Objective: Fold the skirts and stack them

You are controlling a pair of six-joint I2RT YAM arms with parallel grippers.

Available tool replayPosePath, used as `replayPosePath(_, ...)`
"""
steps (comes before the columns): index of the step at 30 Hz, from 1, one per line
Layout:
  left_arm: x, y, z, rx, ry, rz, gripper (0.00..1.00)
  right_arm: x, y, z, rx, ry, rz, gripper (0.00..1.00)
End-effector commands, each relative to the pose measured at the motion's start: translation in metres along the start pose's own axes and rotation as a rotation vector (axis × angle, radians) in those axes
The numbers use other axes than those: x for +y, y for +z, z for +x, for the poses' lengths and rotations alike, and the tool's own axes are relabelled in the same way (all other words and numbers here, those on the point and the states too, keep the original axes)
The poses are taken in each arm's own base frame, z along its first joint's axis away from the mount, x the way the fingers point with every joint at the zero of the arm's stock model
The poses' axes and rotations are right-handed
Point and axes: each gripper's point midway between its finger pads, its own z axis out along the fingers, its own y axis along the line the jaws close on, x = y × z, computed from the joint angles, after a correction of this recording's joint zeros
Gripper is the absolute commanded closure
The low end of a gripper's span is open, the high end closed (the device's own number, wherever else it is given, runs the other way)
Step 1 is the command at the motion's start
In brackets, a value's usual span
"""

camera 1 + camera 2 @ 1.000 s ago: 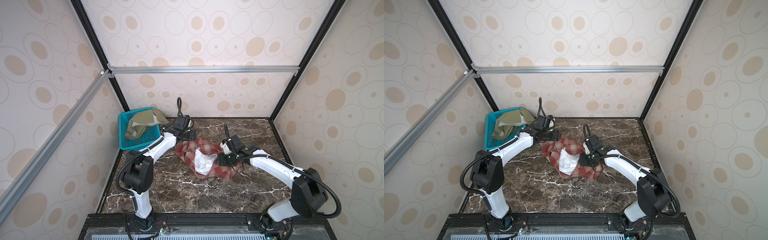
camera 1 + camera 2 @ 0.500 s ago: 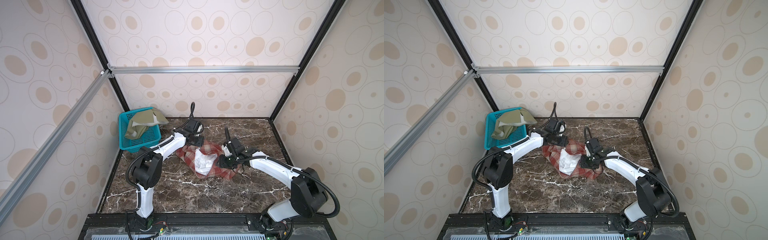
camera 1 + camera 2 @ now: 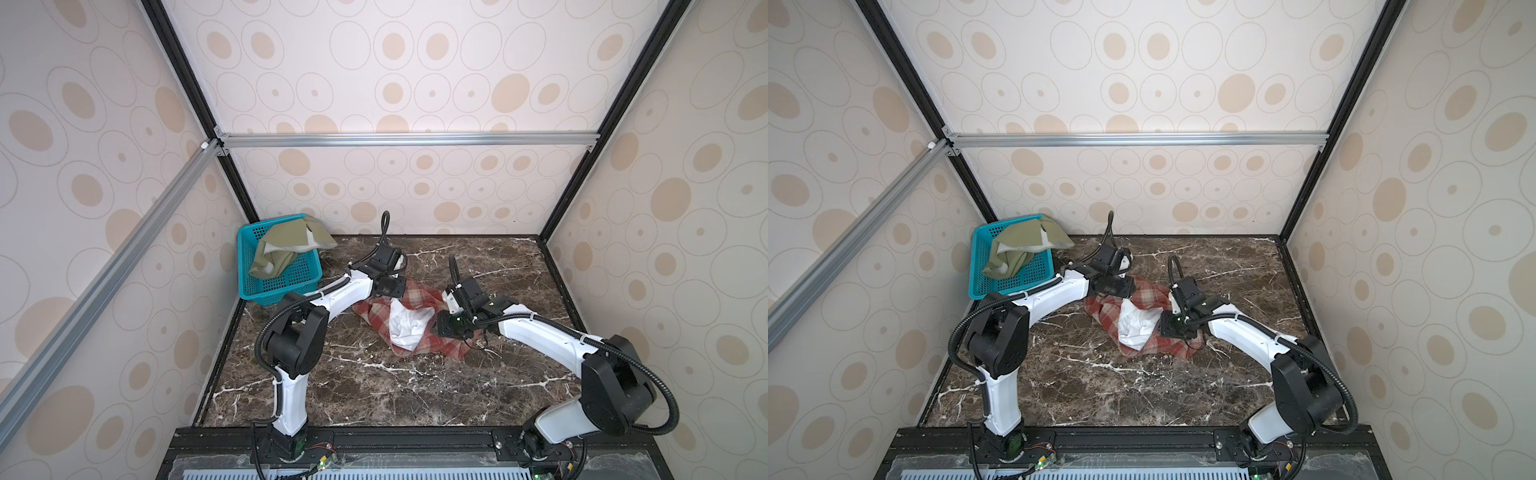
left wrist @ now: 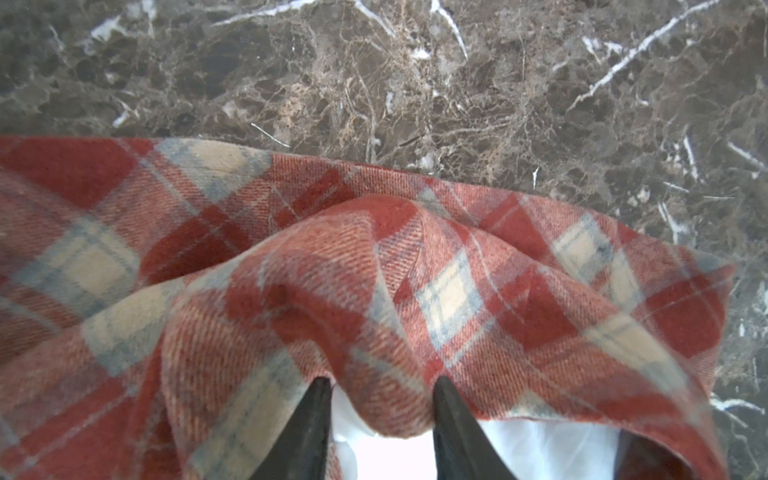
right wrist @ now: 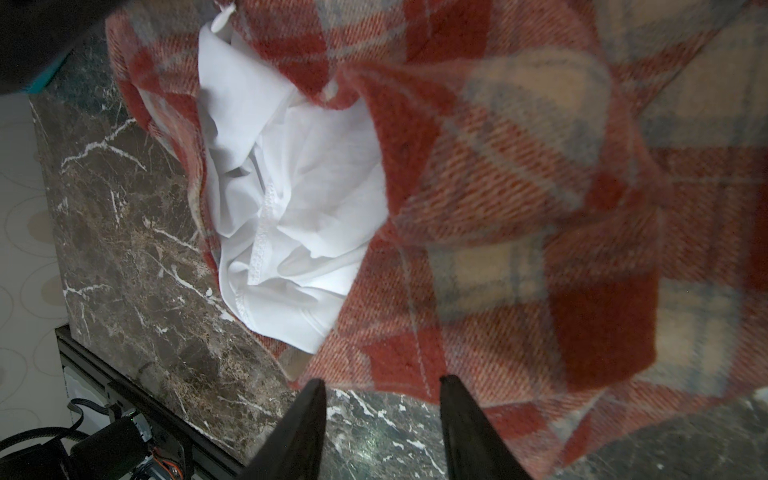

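- Marble table (image 3: 374, 386), dark brown with white veins. We see two white arms reaching in over it from the near edge.
- Both top views show the plaid skirt (image 3: 419, 297) lying mid-table between the two arms. It is a crumpled heap, with its white lining (image 3: 405, 328) spilling out on the near side.
- We see no fold in it yet. No edge lies straight and the cloth is humped and twisted.
- The left gripper (image 4: 382, 386) is down at the skirt's far edge. In the left wrist view its two dark fingers stand apart on either side of a raised ridge of plaid. We cannot tell whether they have pinched it.
- The right gripper (image 5: 378, 382) is at the skirt's right-hand side. In the right wrist view its fingers also stand apart, with the hem reaching just between the tips. We cannot tell whether that hem is held.
- The green skirt (image 3: 286, 245) is well apart from all this, in the far left corner. It is draped loosely over the teal basket (image 3: 291, 282), with one flap hanging past the rim, and neither arm is near it.
- We judge the task to be at its start. The arms look set to take hold of the plaid skirt and spread it flat.
- Both skirts are unfolded, and nothing is stacked.
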Motion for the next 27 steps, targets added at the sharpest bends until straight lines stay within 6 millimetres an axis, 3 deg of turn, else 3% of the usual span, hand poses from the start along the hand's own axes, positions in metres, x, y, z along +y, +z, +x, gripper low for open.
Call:
replayPosePath(1, 0.004, 0.005, -0.012, -0.02, 0.005, -0.028, 0.66, 0.003, 0.004, 0.009, 0.027, -0.032, 0.019, 0.53)
replayPosePath(4, 0.009, -0.003, -0.008, -0.02, 0.011, -0.057, 0.6, 0.005, 0.008, 0.011, 0.038, -0.019, 0.004, 0.53)
replayPosePath(7, 0.008, -0.017, -0.003, -0.036, 0.019, -0.045, 0.41, 0.007, 0.009, 0.012, 0.042, -0.013, -0.01, 0.53)
replayPosePath(9, 0.011, -0.027, -0.001, -0.047, 0.015, -0.056, 0.34, 0.008, 0.009, 0.011, 0.043, -0.018, -0.013, 0.53)
replayPosePath(14, 0.016, -0.037, 0.016, -0.018, 0.013, -0.068, 0.37, 0.012, 0.013, 0.01, 0.059, -0.028, -0.024, 0.53)
replayPosePath(21, 0.022, -0.02, 0.028, 0.005, 0.008, -0.083, 0.51, 0.016, 0.015, 0.014, 0.069, -0.019, -0.049, 0.53)
replayPosePath(27, 0.022, -0.004, 0.032, 0.027, 0.02, -0.077, 0.53, 0.013, 0.013, 0.014, 0.064, -0.019, -0.034, 0.53)
